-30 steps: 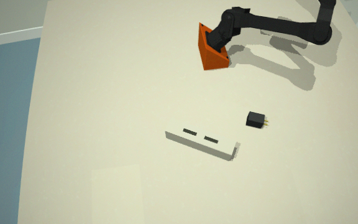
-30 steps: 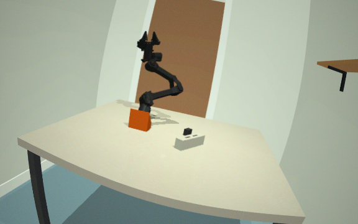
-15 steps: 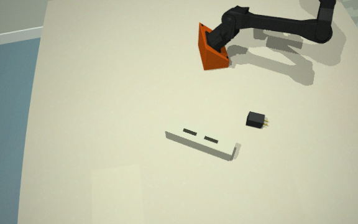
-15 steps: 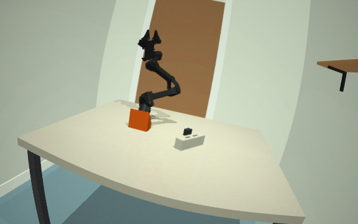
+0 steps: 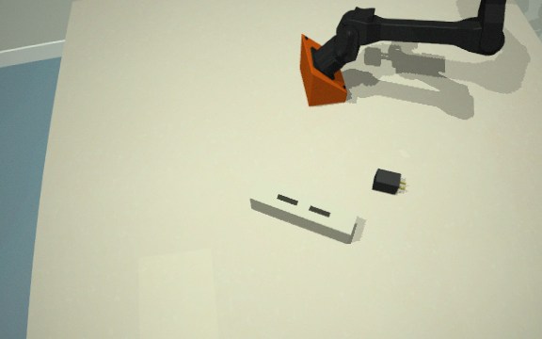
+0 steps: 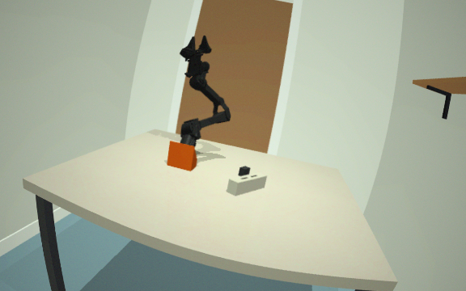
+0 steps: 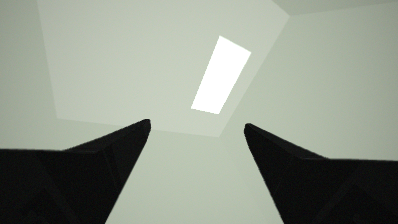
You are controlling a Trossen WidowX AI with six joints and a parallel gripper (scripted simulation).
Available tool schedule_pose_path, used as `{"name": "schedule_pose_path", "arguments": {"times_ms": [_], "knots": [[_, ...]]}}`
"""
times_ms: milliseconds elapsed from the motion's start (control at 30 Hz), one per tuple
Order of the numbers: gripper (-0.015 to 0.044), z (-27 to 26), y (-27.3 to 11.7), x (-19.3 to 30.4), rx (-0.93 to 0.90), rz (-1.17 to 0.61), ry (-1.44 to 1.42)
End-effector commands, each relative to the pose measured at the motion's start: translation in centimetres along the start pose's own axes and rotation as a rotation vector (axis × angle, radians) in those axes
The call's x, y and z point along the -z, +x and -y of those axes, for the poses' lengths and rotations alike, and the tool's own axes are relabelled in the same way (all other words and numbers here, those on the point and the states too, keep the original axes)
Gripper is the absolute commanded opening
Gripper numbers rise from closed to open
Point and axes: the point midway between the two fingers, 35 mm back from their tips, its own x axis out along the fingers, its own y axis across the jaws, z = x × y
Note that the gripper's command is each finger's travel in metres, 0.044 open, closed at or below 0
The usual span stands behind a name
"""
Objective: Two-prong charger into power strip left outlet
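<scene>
The black two-prong charger lies on the table, apart from the strip, its brass prongs pointing to the right in the top view. The white power strip lies beside it, with two dark outlets on its top face. Both outlets show uncovered, with nothing in them. My gripper is open and empty. It is raised high above the table, pointing up, far from the charger and the strip. It is out of frame in the top view.
The orange base block carries the black arm at the back of the table. A brown door stands behind it. A wooden shelf is on the wall at right in the exterior view.
</scene>
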Motion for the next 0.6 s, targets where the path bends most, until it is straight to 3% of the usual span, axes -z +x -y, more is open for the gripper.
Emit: {"name": "schedule_pose_path", "arguments": {"times_ms": [0,567], "knots": [[0.044,1.3,0.8,1.0,0.034,-0.045,-0.013],[0.044,5.1,2.6,7.1,0.13,-0.258,-0.108]]}}
